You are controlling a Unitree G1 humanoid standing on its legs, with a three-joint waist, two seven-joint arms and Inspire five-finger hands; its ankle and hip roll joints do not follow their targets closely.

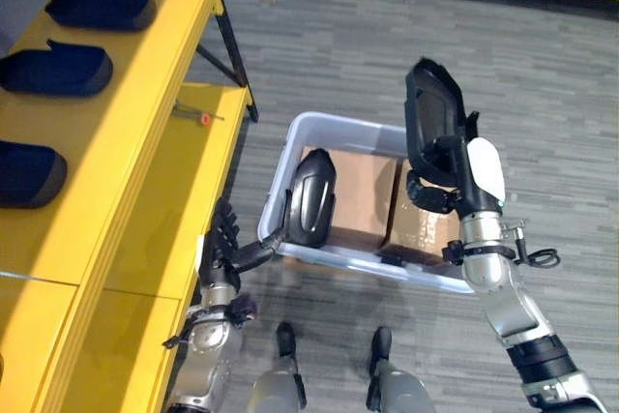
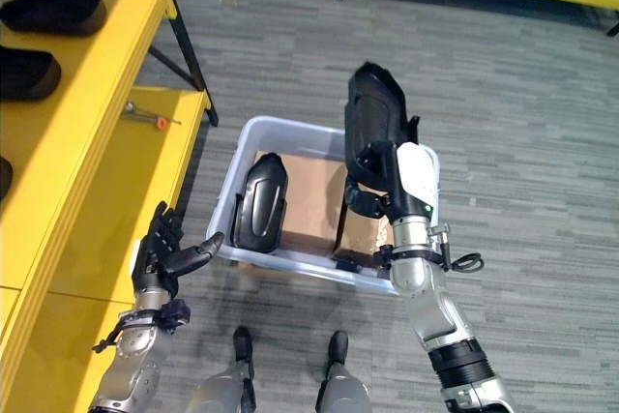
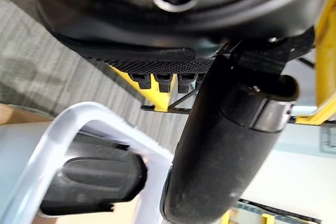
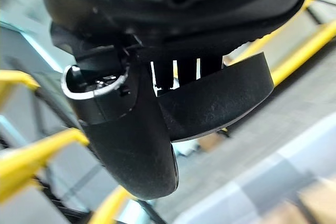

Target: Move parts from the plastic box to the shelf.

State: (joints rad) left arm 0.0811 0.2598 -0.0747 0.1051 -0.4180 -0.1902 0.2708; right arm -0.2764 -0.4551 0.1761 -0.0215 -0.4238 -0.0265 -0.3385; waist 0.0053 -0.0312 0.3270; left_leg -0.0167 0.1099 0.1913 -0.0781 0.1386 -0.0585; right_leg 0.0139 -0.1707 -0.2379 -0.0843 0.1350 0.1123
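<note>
A white plastic box (image 1: 334,126) sits on the floor with one black moulded part (image 1: 312,198) leaning against its left wall. My right hand (image 1: 440,186) is shut on a second black part (image 1: 432,113) and holds it upright above the box's right half; in the right wrist view the fingers and thumb (image 4: 131,145) clamp that part (image 4: 220,98). My left hand (image 1: 224,244) is open beside the box's left rim, thumb pointing at it. The left wrist view has the thumb (image 3: 220,150) over the rim (image 3: 68,124) and the part (image 3: 89,177) inside.
The yellow shelf (image 1: 145,94) runs along the left, with three black parts (image 1: 53,70) on its top level. A screwdriver (image 1: 198,115) lies on the lower level. Brown cardboard (image 1: 363,191) lines the box. A black shelf leg (image 1: 232,45) stands behind.
</note>
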